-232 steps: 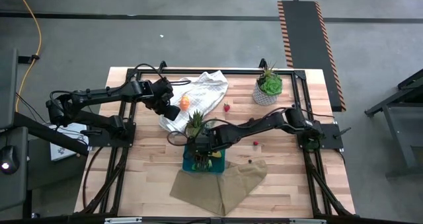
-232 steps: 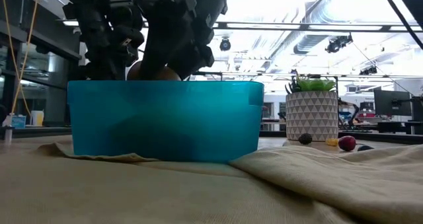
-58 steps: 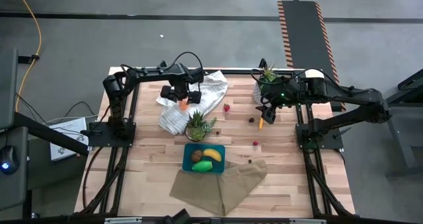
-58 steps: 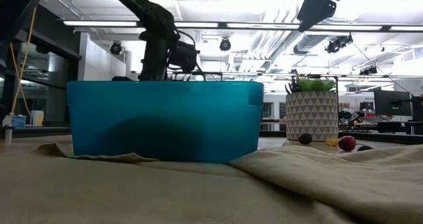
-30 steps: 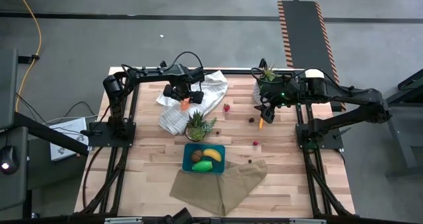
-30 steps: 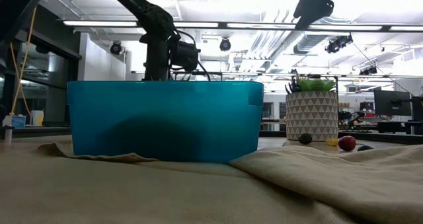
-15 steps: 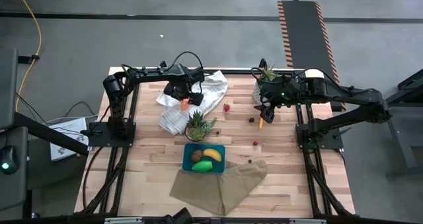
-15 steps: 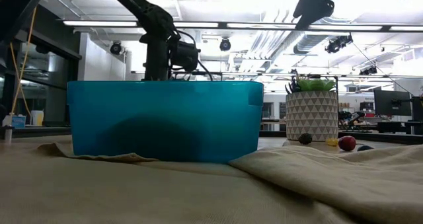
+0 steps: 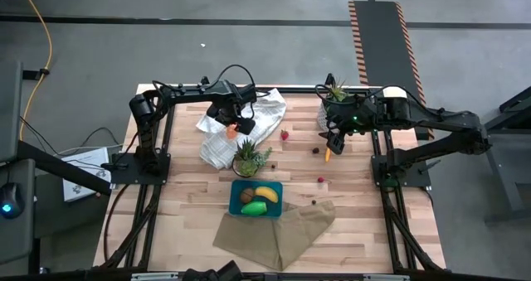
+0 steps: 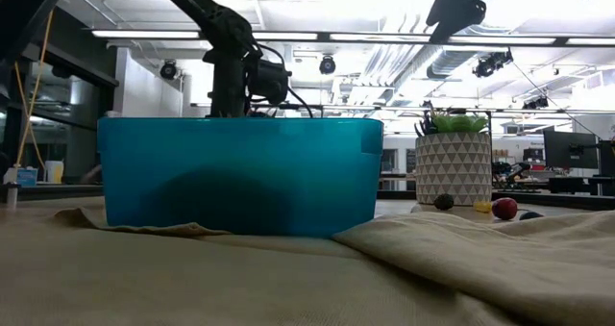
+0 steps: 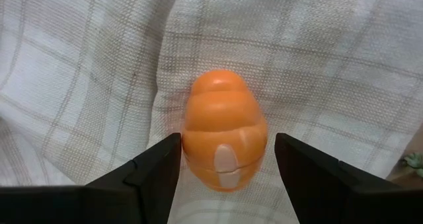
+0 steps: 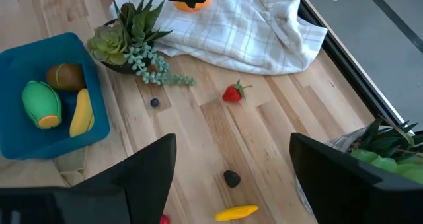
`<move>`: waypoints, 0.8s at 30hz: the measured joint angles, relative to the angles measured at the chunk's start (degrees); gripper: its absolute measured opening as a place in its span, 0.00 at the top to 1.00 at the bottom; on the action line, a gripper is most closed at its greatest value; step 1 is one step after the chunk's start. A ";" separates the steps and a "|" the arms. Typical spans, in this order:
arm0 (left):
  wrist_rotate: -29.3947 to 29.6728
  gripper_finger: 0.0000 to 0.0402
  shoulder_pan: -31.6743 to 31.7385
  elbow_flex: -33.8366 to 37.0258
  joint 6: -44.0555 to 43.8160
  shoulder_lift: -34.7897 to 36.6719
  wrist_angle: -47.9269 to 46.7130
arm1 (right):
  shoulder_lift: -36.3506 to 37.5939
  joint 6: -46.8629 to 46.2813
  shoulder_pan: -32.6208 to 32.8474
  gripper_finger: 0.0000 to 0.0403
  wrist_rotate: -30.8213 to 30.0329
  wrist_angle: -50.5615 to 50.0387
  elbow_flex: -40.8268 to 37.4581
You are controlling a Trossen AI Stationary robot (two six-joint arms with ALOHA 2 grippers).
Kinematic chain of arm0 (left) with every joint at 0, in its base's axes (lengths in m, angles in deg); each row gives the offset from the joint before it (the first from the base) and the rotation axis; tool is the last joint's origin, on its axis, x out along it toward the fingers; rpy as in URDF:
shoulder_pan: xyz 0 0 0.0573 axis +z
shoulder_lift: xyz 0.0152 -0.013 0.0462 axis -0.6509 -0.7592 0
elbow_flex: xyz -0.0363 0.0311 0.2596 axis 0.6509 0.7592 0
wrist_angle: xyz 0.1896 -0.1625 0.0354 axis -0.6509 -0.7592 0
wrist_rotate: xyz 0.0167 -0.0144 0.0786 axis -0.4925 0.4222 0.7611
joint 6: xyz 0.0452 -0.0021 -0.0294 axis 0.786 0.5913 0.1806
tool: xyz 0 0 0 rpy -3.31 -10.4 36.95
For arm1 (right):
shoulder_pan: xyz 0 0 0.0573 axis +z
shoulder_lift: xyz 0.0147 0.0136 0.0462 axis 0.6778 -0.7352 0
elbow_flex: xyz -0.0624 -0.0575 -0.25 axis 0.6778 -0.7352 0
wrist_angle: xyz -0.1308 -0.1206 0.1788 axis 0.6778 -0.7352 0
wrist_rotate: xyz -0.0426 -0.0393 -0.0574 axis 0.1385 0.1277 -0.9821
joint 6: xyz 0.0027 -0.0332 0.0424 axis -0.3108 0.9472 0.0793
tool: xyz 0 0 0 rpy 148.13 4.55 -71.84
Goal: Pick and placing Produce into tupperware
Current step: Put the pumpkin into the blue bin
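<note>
My left gripper [image 11: 225,161] is down over the white towel [image 9: 249,119] at the table's far side, fingers spread on either side of an orange piece [image 11: 223,139] that lies on the cloth; the pads stand just beside it, gaps visible both sides, not pinching. From above the orange [image 9: 231,127] shows at the gripper's tip [image 9: 231,120]. My right gripper [image 12: 228,184] hangs over the right half of the table, fingers spread wide, holding nothing; from above it sits beside the potted plant [image 9: 336,107] at the far right [image 9: 335,138]. The tupperware [image 9: 235,200] is near the front centre, its front edge touching the tan cloth [image 9: 278,231], with banana [image 9: 265,193], kiwi [image 9: 246,196] and green pepper [image 9: 255,207] inside. A second spiky plant [image 9: 248,156] stands just behind the container. Loose on the wood: a strawberry [image 12: 232,92], a dark berry [image 12: 231,178], a small blue berry [image 12: 154,102], a yellow-orange piece [image 12: 235,213].
</note>
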 joint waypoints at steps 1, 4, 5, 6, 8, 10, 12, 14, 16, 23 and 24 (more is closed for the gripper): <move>0.00 0.42 -0.01 0.00 0.01 0.00 0.01 | 0.00 -0.01 0.00 0.29 0.01 0.00 0.00; 0.00 0.42 0.00 0.00 0.04 0.00 0.03 | 0.00 0.00 0.00 0.29 0.01 0.02 0.00; 0.00 0.42 -0.02 0.00 0.12 0.00 0.03 | 0.00 0.00 0.00 0.29 0.01 0.02 0.00; 0.00 0.42 -0.02 0.00 0.24 0.00 0.07 | 0.00 0.00 0.00 0.29 0.01 0.02 0.00; -0.01 0.42 -0.02 0.00 0.72 0.00 0.20 | 0.00 0.00 0.00 0.29 0.01 0.02 0.00; 0.00 0.42 0.00 0.00 0.84 0.00 0.23 | 0.00 0.00 0.00 0.29 0.02 0.02 0.00; 0.00 0.42 0.00 0.03 0.86 0.00 0.60 | 0.00 0.00 0.00 0.29 0.02 0.06 0.00; -0.21 0.42 0.02 0.56 0.46 0.02 1.84 | 0.00 0.01 -0.01 0.29 0.01 0.20 0.00; -0.90 0.42 0.04 1.23 -0.21 0.02 2.20 | 0.00 0.00 0.00 0.29 0.01 0.37 0.00; -1.73 0.42 0.00 2.62 -0.52 0.02 2.72 | 0.01 0.03 0.00 0.29 0.00 0.46 0.00; -1.73 0.42 0.00 2.62 -0.46 0.02 2.72 | 0.00 0.12 -0.01 0.29 0.01 0.47 0.00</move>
